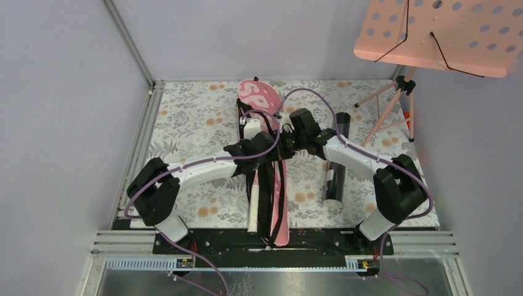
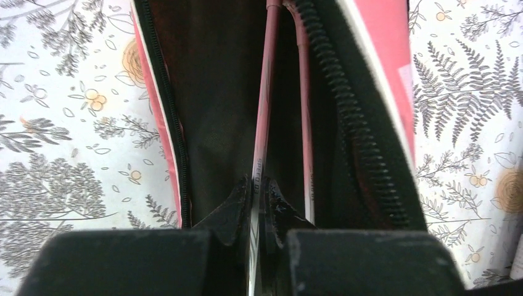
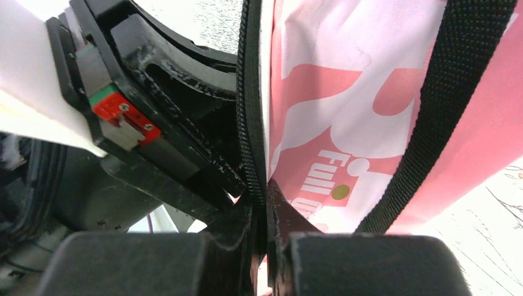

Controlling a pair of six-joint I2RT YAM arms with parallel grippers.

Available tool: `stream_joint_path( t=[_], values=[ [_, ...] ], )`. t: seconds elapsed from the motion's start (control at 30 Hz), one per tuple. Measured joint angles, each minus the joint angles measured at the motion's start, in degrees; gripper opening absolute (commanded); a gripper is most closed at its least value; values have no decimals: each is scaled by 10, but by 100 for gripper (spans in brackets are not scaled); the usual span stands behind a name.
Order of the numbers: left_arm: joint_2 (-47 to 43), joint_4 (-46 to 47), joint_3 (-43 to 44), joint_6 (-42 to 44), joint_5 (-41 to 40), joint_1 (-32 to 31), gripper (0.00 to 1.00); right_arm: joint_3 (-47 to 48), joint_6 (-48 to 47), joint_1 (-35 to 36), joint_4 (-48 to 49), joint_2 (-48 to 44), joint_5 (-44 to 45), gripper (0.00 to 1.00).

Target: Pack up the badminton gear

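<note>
The pink "SPORT" cover lies lengthwise in the middle of the floral mat, unzipped, its black strap trailing toward me. My left gripper is shut on a pink-and-white racket shaft inside the open cover. A second racket shaft lies just to its right in the cover. A white racket handle sticks out toward me. My right gripper is shut on the cover's zipper edge and holds it up. The long black tube lies to the right. No shuttlecocks show.
The pink perforated music stand stands at the back right, its tripod legs on the mat beside the tube's far end. Grey walls close the left, back and right. The two grippers are almost touching; the left one fills the right wrist view's left side.
</note>
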Motion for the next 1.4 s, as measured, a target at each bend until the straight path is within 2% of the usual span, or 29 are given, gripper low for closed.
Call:
stream_joint_path(
  t=[0.2,0.4,0.47,0.53,0.63,0.77,0.87,0.97,1.07,1.17,1.2,1.23,1.4],
  values=[
    [-32,99,-82,-31,3,1,0,-52,57,-7,92,0,-42,0],
    [-41,165,-120,-79,12,8,0,-82,128,-17,172,0,-54,0],
    [-40,173,-120,-82,24,10,11,-85,149,-22,183,0,-58,0],
    [-41,188,-126,-86,28,14,14,-85,166,-27,193,0,-59,0],
    [-48,228,-157,-113,18,10,14,-87,194,-28,203,-1,-67,0],
    [-63,253,-185,-146,-45,-22,6,-113,250,-28,240,-5,-92,0],
    [-62,255,-185,-157,-76,-31,6,-128,290,-28,273,-8,-95,0],
    [-62,254,-184,-163,-111,-41,15,-136,312,-29,291,-9,-95,0],
    [-64,245,-184,-163,-145,-52,33,-137,317,-30,289,-13,-97,0],
    [-85,206,-184,-147,-154,-55,63,-135,308,-32,277,-22,-106,0],
    [-97,191,-184,-135,-153,-56,89,-133,299,-33,266,-28,-109,0],
    [-110,171,-184,-122,-153,-58,98,-126,287,-34,249,-35,-113,0],
    [-210,62,-162,-30,-139,-70,99,-56,160,-36,108,-60,-120,0]
  ],
)
